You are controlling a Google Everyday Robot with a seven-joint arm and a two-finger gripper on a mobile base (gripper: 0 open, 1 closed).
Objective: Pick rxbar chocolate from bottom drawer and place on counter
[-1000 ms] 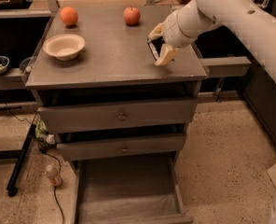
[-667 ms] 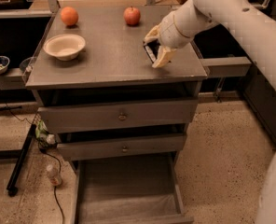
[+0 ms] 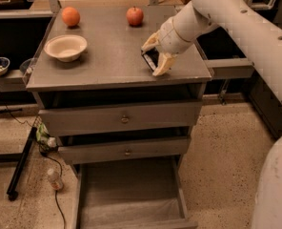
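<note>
Rxbar (image 3: 149, 57) is clamped in the hand (image 3: 152, 60) — low over, perhaps touching, the worktop (image 3: 107, 56) near its front right corner.

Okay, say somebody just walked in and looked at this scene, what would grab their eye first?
First, the big white arm reaching in from the right. Its gripper sits low over the right front of the counter, with its fingers clamped on the dark rxbar chocolate. Next, the bottom drawer pulled wide open below, then the orange and apple at the back of the counter.
</note>
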